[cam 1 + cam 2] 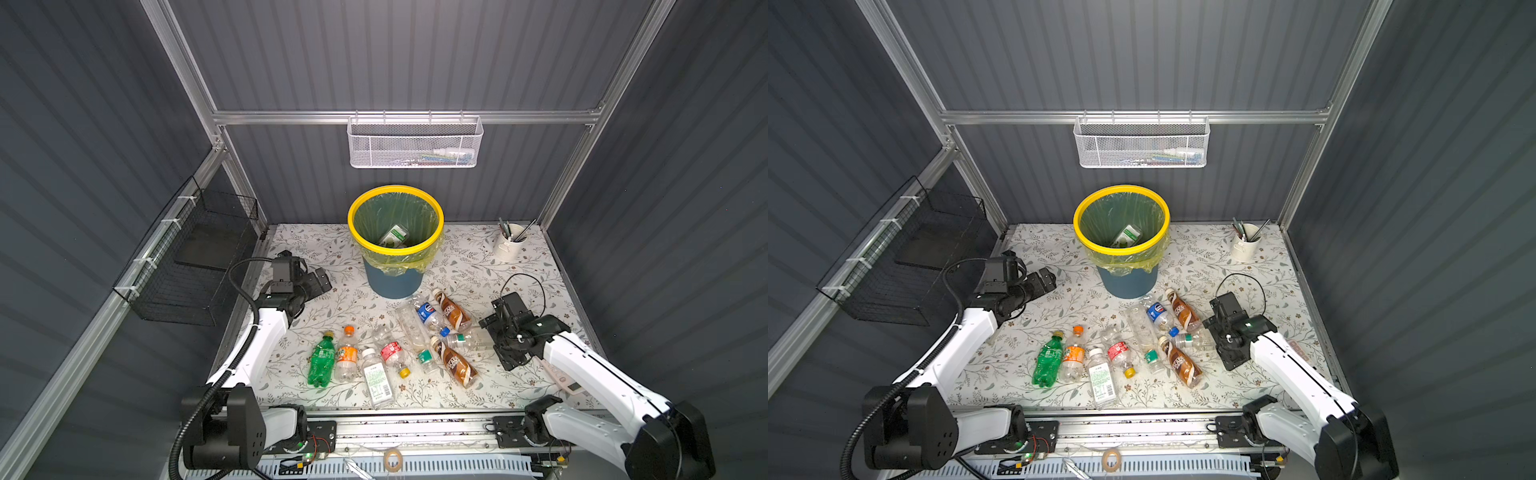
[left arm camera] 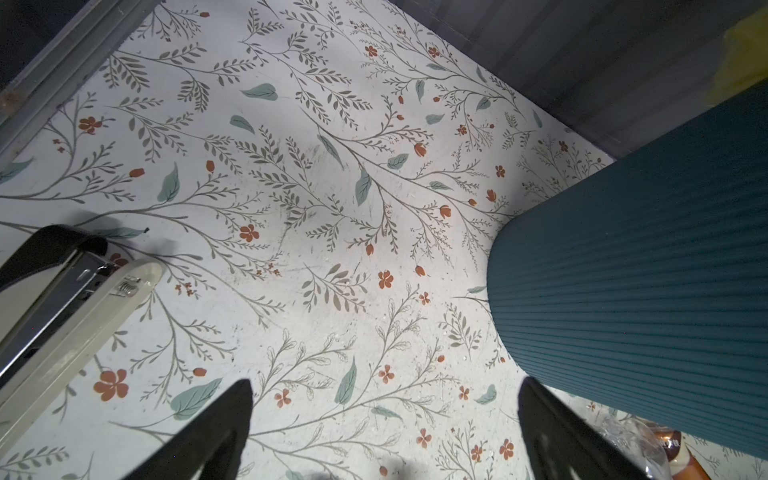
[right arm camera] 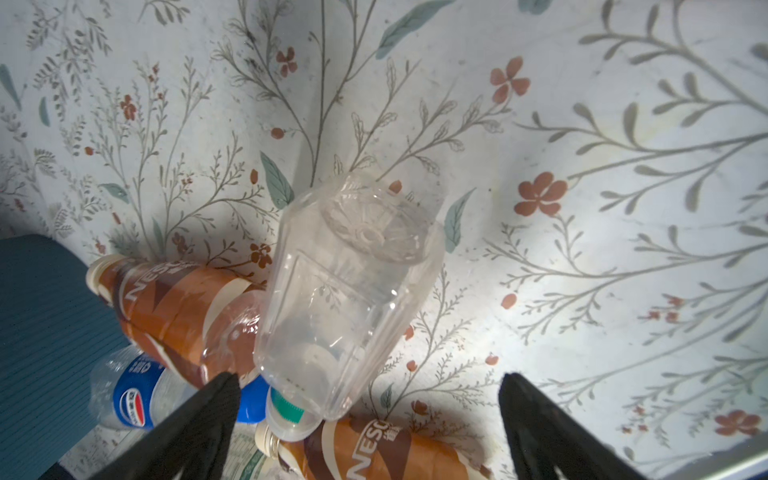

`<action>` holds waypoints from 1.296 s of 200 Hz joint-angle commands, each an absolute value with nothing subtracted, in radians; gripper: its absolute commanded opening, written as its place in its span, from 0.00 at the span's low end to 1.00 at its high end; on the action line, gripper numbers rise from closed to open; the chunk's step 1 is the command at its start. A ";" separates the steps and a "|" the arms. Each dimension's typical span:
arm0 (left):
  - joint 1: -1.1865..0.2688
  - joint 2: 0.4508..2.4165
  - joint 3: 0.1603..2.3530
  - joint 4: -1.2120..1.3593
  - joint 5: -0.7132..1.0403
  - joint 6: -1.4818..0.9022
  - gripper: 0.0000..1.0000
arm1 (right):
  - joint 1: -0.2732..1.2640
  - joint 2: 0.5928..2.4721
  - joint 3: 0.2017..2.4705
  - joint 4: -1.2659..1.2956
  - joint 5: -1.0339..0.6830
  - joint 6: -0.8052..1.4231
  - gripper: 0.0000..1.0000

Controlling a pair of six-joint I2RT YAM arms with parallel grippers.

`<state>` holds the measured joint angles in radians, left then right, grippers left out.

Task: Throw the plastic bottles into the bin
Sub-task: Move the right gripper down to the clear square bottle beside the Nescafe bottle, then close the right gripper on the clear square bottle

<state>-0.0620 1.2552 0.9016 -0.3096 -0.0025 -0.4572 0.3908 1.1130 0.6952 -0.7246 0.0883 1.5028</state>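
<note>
The bin (image 1: 395, 250) (image 1: 1121, 250), blue-grey with a yellow rim and liner, stands at the back middle with one bottle (image 1: 394, 237) inside. Several plastic bottles lie on the floral table in front: green (image 1: 321, 360), orange-labelled (image 1: 347, 353), white-labelled (image 1: 376, 376), red-labelled (image 1: 392, 352), blue-labelled (image 1: 428, 313), two brown (image 1: 455, 313) (image 1: 457, 363). My left gripper (image 1: 322, 280) (image 2: 384, 415) hovers open and empty left of the bin's wall (image 2: 644, 291). My right gripper (image 1: 496, 343) (image 3: 370, 415) is open beside the right cluster, over a clear bottle (image 3: 353, 291).
A white pen cup (image 1: 510, 245) stands at the back right. A white mesh basket (image 1: 413, 143) hangs on the back wall and a black wire basket (image 1: 195, 266) on the left wall. A calculator (image 1: 561, 376) lies under my right arm. A cream stapler (image 2: 70, 307) lies near my left gripper.
</note>
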 commanded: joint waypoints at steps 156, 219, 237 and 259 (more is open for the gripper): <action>-0.060 1.292 0.854 -0.287 0.041 -0.426 0.99 | 0.380 1.362 0.753 -0.621 0.135 1.532 0.96; -0.060 1.294 0.847 -0.284 0.046 -0.426 1.00 | 0.341 1.366 0.743 -0.617 0.140 1.490 0.78; -0.060 1.297 0.848 -0.280 0.050 -0.431 0.99 | 0.320 1.367 0.735 -0.614 0.144 1.475 0.76; -0.060 1.299 0.848 -0.278 0.050 -0.431 0.99 | 0.279 1.355 0.725 -0.613 0.156 1.440 0.66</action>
<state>-0.0620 1.2881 0.8608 -0.2905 0.0307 -0.4458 0.3172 1.3640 0.7406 -0.5961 0.1314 1.4860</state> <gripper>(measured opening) 0.995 0.706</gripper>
